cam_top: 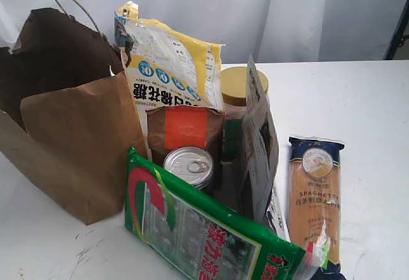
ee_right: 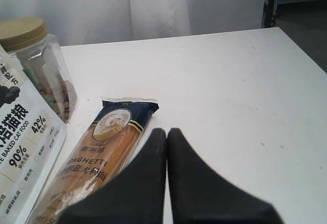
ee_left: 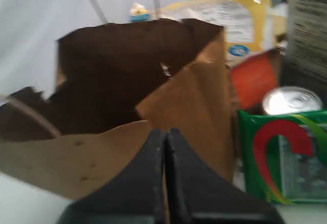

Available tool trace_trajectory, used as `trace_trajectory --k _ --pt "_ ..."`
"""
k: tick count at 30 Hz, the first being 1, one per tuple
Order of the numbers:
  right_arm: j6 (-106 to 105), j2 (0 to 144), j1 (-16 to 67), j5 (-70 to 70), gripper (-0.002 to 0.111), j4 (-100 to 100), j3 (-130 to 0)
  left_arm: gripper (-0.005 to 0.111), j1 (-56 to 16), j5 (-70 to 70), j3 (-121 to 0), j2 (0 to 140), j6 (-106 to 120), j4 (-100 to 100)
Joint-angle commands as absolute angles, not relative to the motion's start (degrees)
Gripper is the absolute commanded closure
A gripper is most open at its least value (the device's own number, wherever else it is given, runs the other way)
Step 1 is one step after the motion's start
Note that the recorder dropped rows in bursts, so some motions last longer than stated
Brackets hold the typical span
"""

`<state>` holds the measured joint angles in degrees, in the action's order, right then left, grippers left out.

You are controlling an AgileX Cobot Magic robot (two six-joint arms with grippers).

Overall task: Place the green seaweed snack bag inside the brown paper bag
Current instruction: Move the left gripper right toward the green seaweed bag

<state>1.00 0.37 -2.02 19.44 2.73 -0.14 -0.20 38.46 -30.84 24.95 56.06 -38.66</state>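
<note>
Green bag (cam_top: pixel 204 235) sits just beside paper bag (cam_top: pixel 70 139) at its 4 o'clock; left gripper (ee_left: pixel 166 133) and right gripper (ee_right: pixel 167 132) jaws pressed together, empty

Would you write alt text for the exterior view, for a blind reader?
A green seaweed snack bag sits in front of a tin can, beside an open brown paper bag on a white table. Behind stand a yellow candy bag and jar; a spaghetti packet lies at right.
</note>
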Motion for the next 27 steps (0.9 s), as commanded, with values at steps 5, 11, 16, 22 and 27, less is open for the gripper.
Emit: trace_trajectory --k 5,11,16,22,27 --pt "0.8 0.0 -2.3 19.3 0.108 2.9 0.0 0.08 -0.3 54.2 -39.8 43.6 78.8 -57.8" --pt "0.8 0.0 -2.3 19.3 0.108 2.9 0.0 0.08 -0.3 64.3 -42.9 51.1 83.1 -59.8" --pt "0.8 0.0 -2.3 19.3 0.108 2.9 0.0 0.073 -1.9 69.8 -46.3 55.5 79.7 -62.7" --pt "0.8 0.0 -2.3 19.3 0.108 2.9 0.0 0.034 -22.6 48.7 -47.4 56.9 73.7 -51.5" --pt "0.8 0.0 -2.3 19.3 0.108 2.9 0.0 0.032 -37.6 29.1 -48.2 59.4 76.5 -46.3"
